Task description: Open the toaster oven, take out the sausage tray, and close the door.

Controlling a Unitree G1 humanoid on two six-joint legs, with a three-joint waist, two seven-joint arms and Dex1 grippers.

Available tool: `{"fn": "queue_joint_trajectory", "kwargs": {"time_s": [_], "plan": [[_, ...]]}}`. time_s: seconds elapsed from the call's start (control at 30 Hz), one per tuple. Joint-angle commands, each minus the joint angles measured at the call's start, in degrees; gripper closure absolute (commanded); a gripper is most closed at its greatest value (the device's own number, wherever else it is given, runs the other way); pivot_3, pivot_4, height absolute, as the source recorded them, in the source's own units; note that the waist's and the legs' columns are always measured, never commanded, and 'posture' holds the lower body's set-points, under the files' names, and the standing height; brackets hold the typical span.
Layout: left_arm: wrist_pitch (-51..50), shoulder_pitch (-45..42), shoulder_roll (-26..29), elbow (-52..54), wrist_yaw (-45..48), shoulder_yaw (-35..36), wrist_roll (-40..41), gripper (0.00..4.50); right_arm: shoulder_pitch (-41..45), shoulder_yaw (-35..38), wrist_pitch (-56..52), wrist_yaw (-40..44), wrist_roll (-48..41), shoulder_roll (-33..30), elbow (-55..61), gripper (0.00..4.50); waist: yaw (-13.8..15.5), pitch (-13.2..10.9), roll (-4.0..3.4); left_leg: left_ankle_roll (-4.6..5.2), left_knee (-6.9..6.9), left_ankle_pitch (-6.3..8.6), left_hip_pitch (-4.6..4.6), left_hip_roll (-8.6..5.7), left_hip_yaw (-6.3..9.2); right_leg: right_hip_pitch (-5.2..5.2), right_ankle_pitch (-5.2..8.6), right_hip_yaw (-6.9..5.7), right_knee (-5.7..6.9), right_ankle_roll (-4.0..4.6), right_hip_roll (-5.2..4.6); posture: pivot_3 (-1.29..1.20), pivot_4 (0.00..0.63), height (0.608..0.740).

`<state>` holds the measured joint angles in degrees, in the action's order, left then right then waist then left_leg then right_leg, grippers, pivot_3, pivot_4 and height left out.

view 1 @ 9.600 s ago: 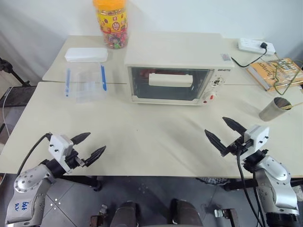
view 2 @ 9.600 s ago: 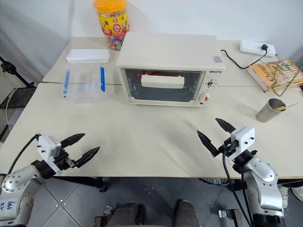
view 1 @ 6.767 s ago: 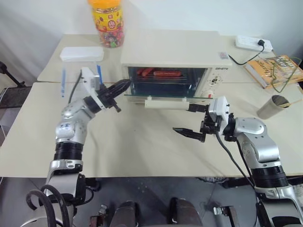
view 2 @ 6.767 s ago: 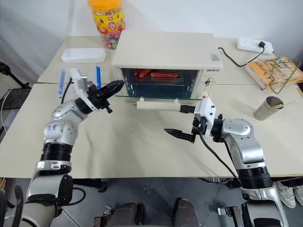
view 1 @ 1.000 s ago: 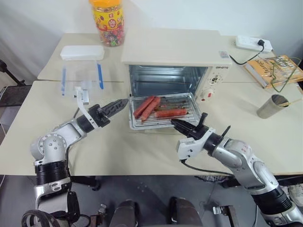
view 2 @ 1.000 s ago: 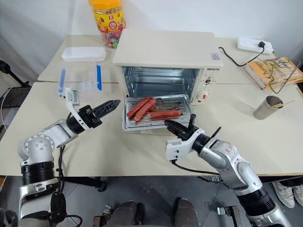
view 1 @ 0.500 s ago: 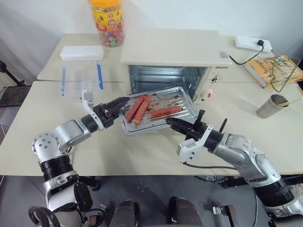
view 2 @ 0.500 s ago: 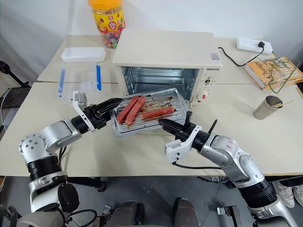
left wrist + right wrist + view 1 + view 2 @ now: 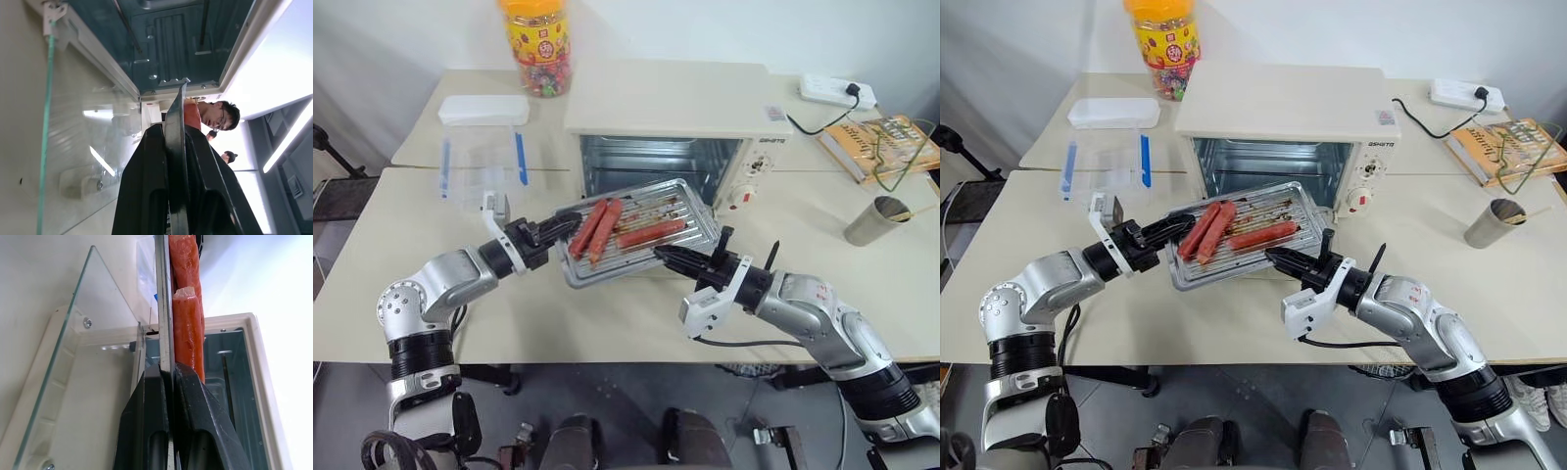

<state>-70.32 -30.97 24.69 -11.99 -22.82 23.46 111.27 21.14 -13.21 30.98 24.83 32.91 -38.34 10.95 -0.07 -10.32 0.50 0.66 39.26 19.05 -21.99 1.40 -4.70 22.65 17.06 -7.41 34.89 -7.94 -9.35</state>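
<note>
Presently: sausage tray (image 9: 639, 231), lifted clear of toaster oven (image 9: 677, 127); left gripper (image 9: 570, 221) clamped at nine o'clock, right gripper (image 9: 672, 256) at five, sharing load.

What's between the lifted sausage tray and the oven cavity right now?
The open glass door, lying flat under the sausage tray, which both grippers, left and right, hold clear of the toaster oven. Both wrist views show it.

A candy jar (image 9: 541, 46), clear container (image 9: 485, 147), book (image 9: 884, 145) and metal cup (image 9: 874, 221) share the table (image 9: 391, 255).
</note>
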Motion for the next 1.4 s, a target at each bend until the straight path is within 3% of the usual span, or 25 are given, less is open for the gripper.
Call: {"fn": "queue_joint_trajectory", "kwargs": {"time_s": [0.03,0.33,0.37,0.57,0.77,0.93,0.97,1.0,1.2,1.4], "plan": [[-1.9,0.7,0.5,1.7,1.9,-1.2,1.7,4.49,1.5,0.7,1.7,-0.2,-2.1,0.1,1.2,4.45,-0.1,0.0,0.00,0.00,0.00,0.00,0.00,0.00,0.00,0.00,0.00,0.00,0.00,0.00,0.00,0.00,0.150,0.740],[-1.3,2.9,-1.0,1.9,0.7,0.8,1.7,4.49,1.1,2.4,-1.5,4.8,-12.0,0.9,0.4,4.45,0.0,0.0,0.00,-0.01,0.00,0.00,0.03,0.00,0.01,-0.05,0.00,-0.02,-0.03,0.01,0.01,0.00,0.150,0.740],[-0.5,3.2,-2.1,2.3,0.7,2.2,1.7,4.50,0.4,2.9,-1.2,5.1,-12.7,0.4,0.7,3.86,0.0,0.0,0.00,0.00,0.00,0.00,0.04,0.00,0.02,-0.07,0.00,-0.03,-0.03,0.01,0.01,0.00,0.150,0.740],[-2.5,10.2,-2.0,5.9,8.9,12.7,1.7,4.50,-8.2,8.2,-0.2,9.2,-24.6,-4.8,1.1,1.98,-0.1,0.0,0.01,0.00,-0.06,0.00,0.07,0.00,0.02,-0.10,0.00,-0.06,-0.06,0.01,0.01,0.00,0.150,0.740],[-3.2,20.9,0.9,9.5,16.5,19.2,1.7,4.50,-13.6,13.9,-5.1,16.3,-40.9,-7.5,-3.3,1.98,-0.1,0.0,0.02,-0.01,-0.21,0.03,0.57,0.07,-0.32,-0.35,0.03,0.24,-0.12,0.05,0.04,0.00,0.150,0.740],[-1.7,29.2,1.0,13.6,20.2,21.9,1.7,4.50,-13.4,15.7,-10.3,24.8,-49.9,-8.2,-9.1,3.62,0.2,0.0,0.03,-0.03,-0.18,0.07,0.68,0.18,-0.38,-0.42,0.04,0.35,-0.12,0.07,0.03,0.00,0.150,0.740],[-0.2,31.6,-0.6,15.3,20.4,23.7,1.7,4.50,-13.2,15.9,-15.6,27.6,-53.5,-8.2,-11.2,4.12,0.2,0.0,0.03,-0.03,-0.18,0.12,0.73,0.22,-0.41,-0.43,0.04,0.39,-0.12,0.07,0.03,0.00,0.150,0.740],[2.2,33.7,-2.9,17.7,19.8,25.6,1.7,4.50,-12.5,16.1,-18.9,30.4,-56.2,-7.9,-14.5,4.32,0.1,0.0,0.02,-0.03,-0.18,0.13,0.73,0.24,-0.43,-0.43,0.04,0.41,-0.12,0.08,0.04,0.00,0.150,0.740],[13.3,40.7,-14.1,28.5,16.0,29.1,1.7,4.50,-6.4,14.8,-25.5,37.8,-56.2,-6.5,-27.4,4.42,0.0,0.0,0.03,0.09,-0.12,0.24,0.78,0.28,-0.56,-0.44,0.05,0.52,-0.15,0.09,0.03,0.00,0.150,0.740],[23.4,41.9,-21.4,35.0,11.1,29.6,1.7,4.50,1.8,12.7,-28.0,43.4,-54.2,-3.0,-36.6,4.42,0.1,0.0,0.06,0.07,-0.10,0.28,0.81,0.24,-0.63,-0.46,0.04,0.58,-0.22,0.09,0.05,0.00,0.150,0.740]]}}
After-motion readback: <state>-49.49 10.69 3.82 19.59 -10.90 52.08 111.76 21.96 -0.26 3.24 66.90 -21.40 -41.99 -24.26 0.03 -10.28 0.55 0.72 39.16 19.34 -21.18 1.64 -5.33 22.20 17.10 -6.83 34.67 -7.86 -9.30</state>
